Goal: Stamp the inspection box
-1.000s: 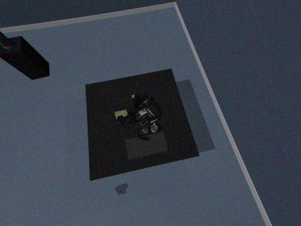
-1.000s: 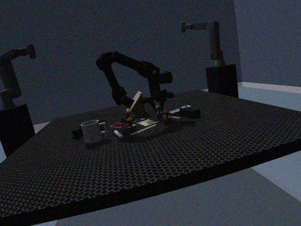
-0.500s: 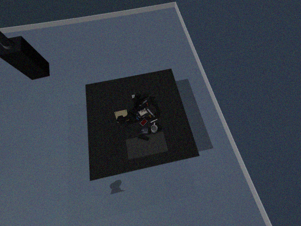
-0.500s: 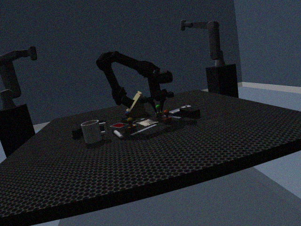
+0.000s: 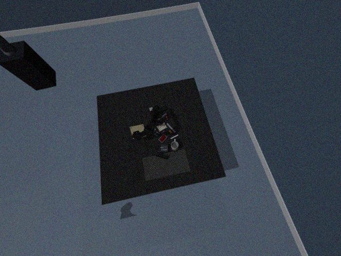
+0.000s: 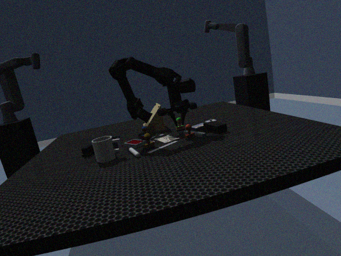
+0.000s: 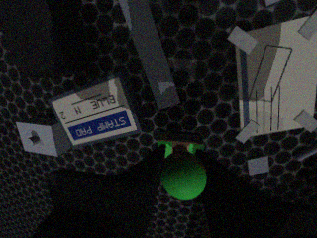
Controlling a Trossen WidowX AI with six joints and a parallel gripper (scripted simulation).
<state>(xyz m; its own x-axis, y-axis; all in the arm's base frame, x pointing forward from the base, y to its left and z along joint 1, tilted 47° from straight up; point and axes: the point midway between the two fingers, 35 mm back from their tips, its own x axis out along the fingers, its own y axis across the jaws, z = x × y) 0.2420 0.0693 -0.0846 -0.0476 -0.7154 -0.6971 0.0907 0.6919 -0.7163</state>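
Observation:
My gripper (image 6: 180,124) (image 7: 180,151) points down and is shut on the green-knobbed stamp (image 6: 178,119) (image 7: 183,178). The round green knob stands up between the fingers, with the base low at the bench. Its print face is hidden, and I cannot read any word on it. The card (image 5: 161,127) (image 6: 165,138) (image 7: 299,99) lies taped at its corners, to the right of the gripper in the wrist view. It shows a slanted outlined box (image 7: 278,47). A flat case labelled STAMP PAD, BLUE (image 7: 96,111) lies left of the gripper. A red pad (image 5: 162,138) (image 6: 134,142) lies beyond the card.
A red-knobbed stamp (image 6: 188,126) and a yellow-knobbed stamp (image 6: 147,135) stand near the card. A flat grey strip (image 7: 154,59) lies just ahead of the held stamp. A mug (image 5: 174,145) (image 6: 104,150), a white cylinder (image 6: 134,152) and a black block (image 6: 215,127) stand around.

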